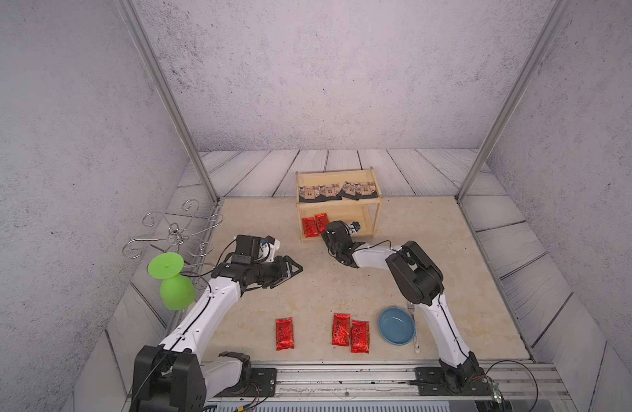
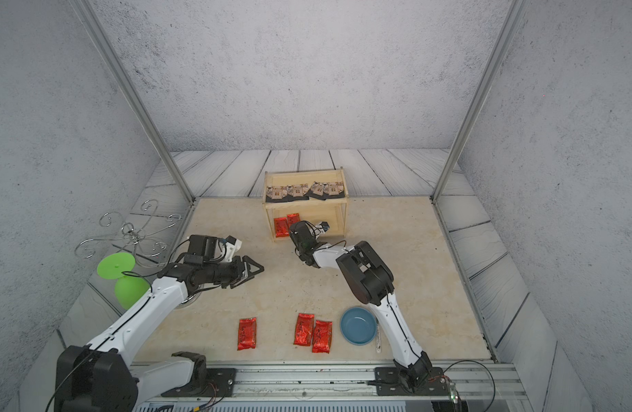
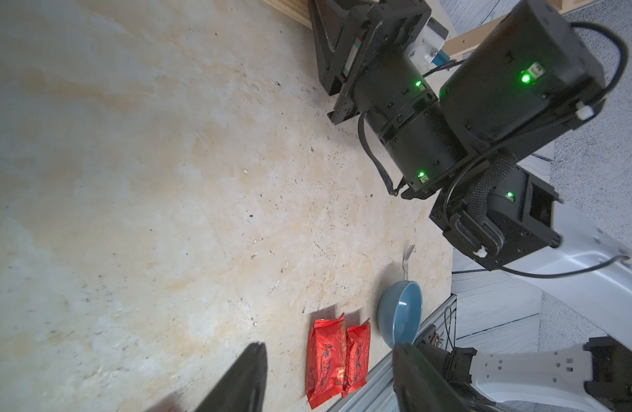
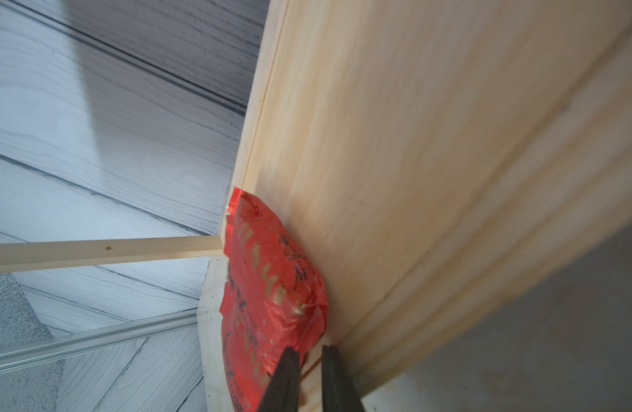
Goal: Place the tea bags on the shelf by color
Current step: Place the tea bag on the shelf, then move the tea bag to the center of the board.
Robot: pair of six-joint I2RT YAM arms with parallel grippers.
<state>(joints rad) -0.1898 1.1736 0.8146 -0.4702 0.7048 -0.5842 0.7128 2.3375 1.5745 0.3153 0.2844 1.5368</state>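
Tea bags (image 1: 337,191), black, atop shelf (image 1: 364,204); red packets (image 1: 314,225) below; loose red packets (image 1: 341,329) on tabletop (image 1: 325,285), in both top views. Left wrist: left end effector (image 3: 328,351) wide, empty. Right wrist only: right end effector (image 4: 310,351) barely parted beside red packet, script unreadable.

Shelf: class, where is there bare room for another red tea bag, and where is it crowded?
Lower tier: bare wood on the right, between the right gripper and the right posts; two red tea bags crowd its left. Top tier: four black tea bags fill the front; only the back strip is bare.
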